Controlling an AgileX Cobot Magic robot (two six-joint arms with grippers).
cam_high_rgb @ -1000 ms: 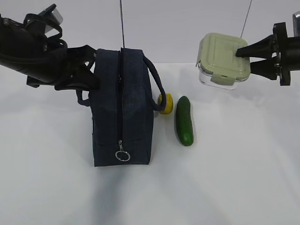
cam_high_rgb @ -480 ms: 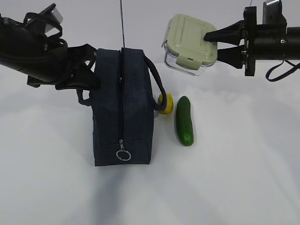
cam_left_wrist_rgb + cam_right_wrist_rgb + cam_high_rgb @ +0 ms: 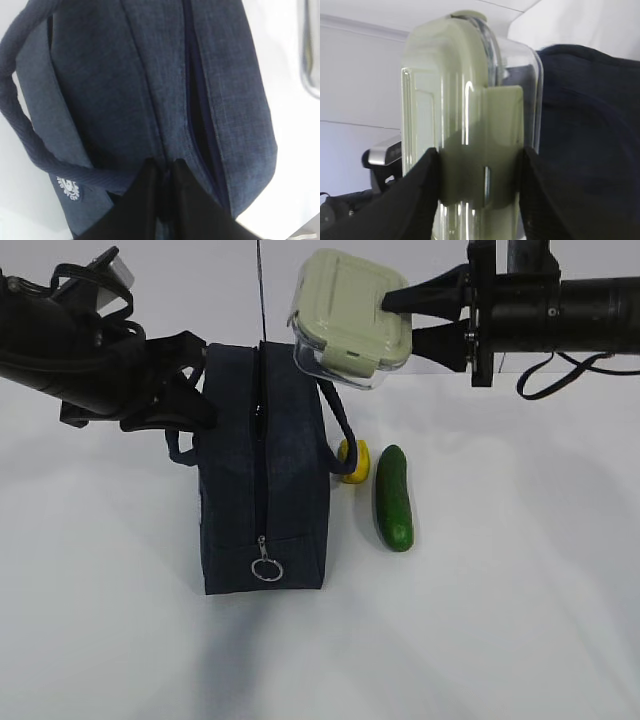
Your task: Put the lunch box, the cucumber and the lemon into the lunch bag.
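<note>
Lunch box [image 3: 348, 318]: clear glass body, sage-green lid, hanging in the air above the far right shoulder of the lunch bag [image 3: 263, 470], tilted so the lid is facing the exterior camera. The right claw [image 3: 395, 316] is pinching it across lid and base at one short side; the right wrist view is showing both fingers [image 3: 415, 195] pressing flat against it.

Lunch bag: navy, boxy, sitting left of the worktop's [image 3: 500, 590] centre with one end toward the far edge. Its top zipper is running lengthwise, ring pull [image 3: 266, 569] lying at the near end. The opening is showing only as a narrow dark slit. The left claw [image 3: 164, 172] is pressed together on fabric at the bag's far end, beside the slit.

Lemon [image 3: 353, 461]: resting on the worktop, touching the bag's right handle loop. Cucumber [image 3: 393, 497]: lying just right of the lemon, apart from the bag.

Risks, as judged:
- The slit is looking narrower than the box; lowering the box now would likely be pressing it onto closed fabric, tipping or shoving the bag.
- The right handle loop is sitting beneath the box and could be catching a corner.
- Smooth glass held by one end could be slipping or rotating between the fingers on contact.
- A shifting bag could be nudging the lemon into rolling.
</note>
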